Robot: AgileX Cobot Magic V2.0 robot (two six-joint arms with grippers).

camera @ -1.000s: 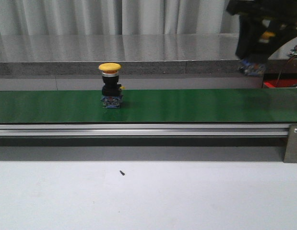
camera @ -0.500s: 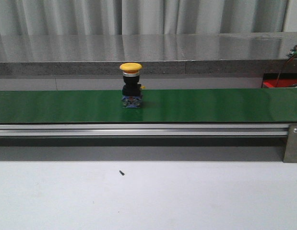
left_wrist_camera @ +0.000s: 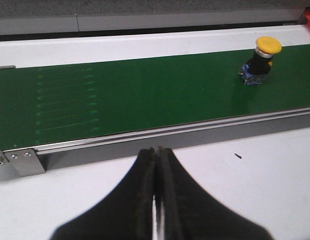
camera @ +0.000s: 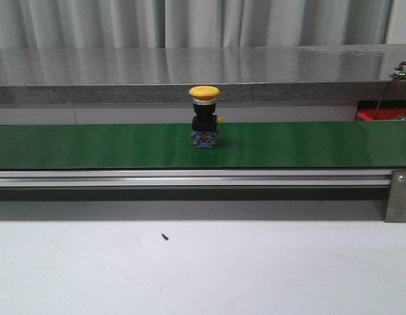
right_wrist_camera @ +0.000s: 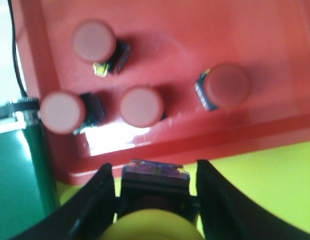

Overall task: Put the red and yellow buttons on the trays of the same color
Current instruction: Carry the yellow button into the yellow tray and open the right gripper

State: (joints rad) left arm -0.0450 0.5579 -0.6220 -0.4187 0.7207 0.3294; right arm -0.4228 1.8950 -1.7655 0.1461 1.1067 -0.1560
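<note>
A yellow button (camera: 204,118) with a black body stands upright on the green conveyor belt (camera: 91,144); the left wrist view shows the same yellow button (left_wrist_camera: 260,60) far off on the belt (left_wrist_camera: 119,95). My left gripper (left_wrist_camera: 157,150) is shut with nothing in it, over the white table short of the belt. My right gripper (right_wrist_camera: 155,166) is shut on a second yellow button (right_wrist_camera: 155,220), held above the yellow tray (right_wrist_camera: 275,185). Just beyond lies the red tray (right_wrist_camera: 160,30) holding several red buttons (right_wrist_camera: 140,106). Neither arm shows in the front view.
An aluminium rail (camera: 189,177) runs along the belt's near side, with a bracket (camera: 399,197) at its right end. A grey ledge (camera: 189,92) lies behind the belt. A sliver of the red tray (camera: 383,115) shows at the far right.
The yellow button on the belt has travelled to the right. My right arm, seen at the upper right with a yellow button one second ago, has left the front view.
</note>
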